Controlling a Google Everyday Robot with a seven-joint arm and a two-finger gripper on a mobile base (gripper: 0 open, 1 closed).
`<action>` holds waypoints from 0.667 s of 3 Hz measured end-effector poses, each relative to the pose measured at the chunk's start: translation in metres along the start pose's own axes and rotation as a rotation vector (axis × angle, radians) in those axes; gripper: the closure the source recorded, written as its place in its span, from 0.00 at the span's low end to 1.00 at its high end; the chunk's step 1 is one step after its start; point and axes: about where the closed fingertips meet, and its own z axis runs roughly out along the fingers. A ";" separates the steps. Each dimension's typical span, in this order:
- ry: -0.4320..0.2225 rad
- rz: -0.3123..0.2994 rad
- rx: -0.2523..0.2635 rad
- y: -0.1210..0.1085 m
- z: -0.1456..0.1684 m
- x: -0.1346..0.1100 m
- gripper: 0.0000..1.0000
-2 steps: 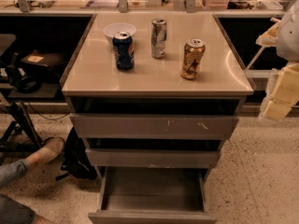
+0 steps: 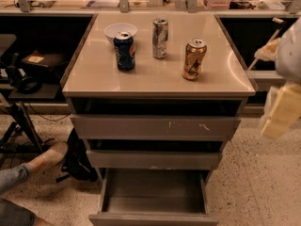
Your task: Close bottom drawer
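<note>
The bottom drawer (image 2: pixel 153 218) is the narrowest and lowest of three grey-brown drawers. It stands pulled far out, showing its shallow grey box, which looks empty. Its flat front lies at the picture's lower edge. My gripper (image 2: pixel 278 117) is at the right edge, pale yellow and blurred, beside the cabinet's right side at about the top drawer's height. It is well above and to the right of the bottom drawer and touches nothing.
The widest top drawer (image 2: pixel 155 127), with pale scratches, and the middle drawer (image 2: pixel 153 159) stand slightly out. On the cabinet top (image 2: pixel 155 76) are a blue can (image 2: pixel 124 50), a silver can (image 2: pixel 160 38), a gold can (image 2: pixel 194 59) and a white bowl (image 2: pixel 120 30). A person's leg and shoe (image 2: pixel 44 157) are at lower left.
The view has not shifted. My gripper has stayed at the right edge beside the cabinet. The drawers have not moved.
</note>
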 end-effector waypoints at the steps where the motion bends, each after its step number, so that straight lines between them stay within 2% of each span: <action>1: -0.112 -0.037 0.042 0.050 0.010 -0.010 0.00; 2: -0.200 -0.010 0.115 0.095 0.021 -0.012 0.00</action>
